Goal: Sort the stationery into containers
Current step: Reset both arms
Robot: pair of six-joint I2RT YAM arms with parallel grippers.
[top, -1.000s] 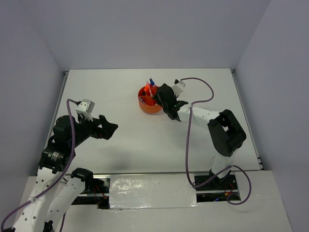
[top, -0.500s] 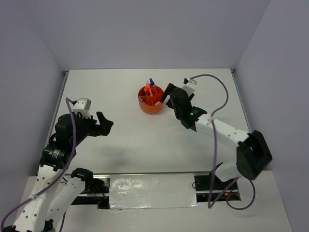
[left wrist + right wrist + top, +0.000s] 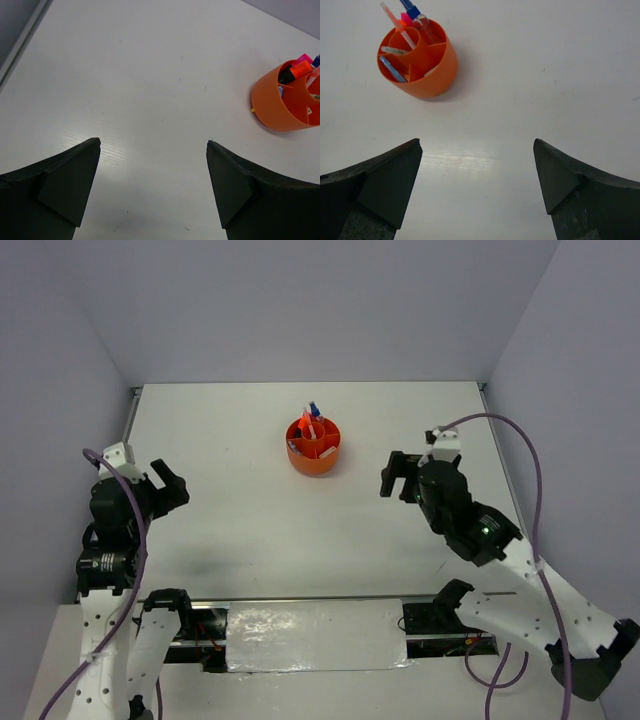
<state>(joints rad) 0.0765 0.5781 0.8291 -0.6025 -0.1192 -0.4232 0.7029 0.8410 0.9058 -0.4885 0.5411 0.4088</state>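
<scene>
The round orange tub (image 3: pixel 312 465) stands at the table's far middle. Stationery sticks up out of its compartments: a pink pen (image 3: pixel 396 21), a blue-capped bottle (image 3: pixel 412 10), a grey pen (image 3: pixel 391 50) and a blue capsule (image 3: pixel 392 69). The left wrist view shows the tub (image 3: pixel 272 102) with an orange-ended highlighter (image 3: pixel 298 69) and a pink-ended one (image 3: pixel 303 59). My right gripper (image 3: pixel 389 476) is open and empty, well to the right of the tub (image 3: pixel 436 75) and nearer. My left gripper (image 3: pixel 171 485) is open and empty at the table's left side.
White table with a raised rail along its left edge (image 3: pixel 128 430) and right edge (image 3: pixel 505 460). Grey walls close in the far side. A purple cable (image 3: pixel 515 440) loops above the right arm.
My right gripper has drawn back from the tub to the right and nearer, its jaws widening. My left arm has pulled back to the left.
</scene>
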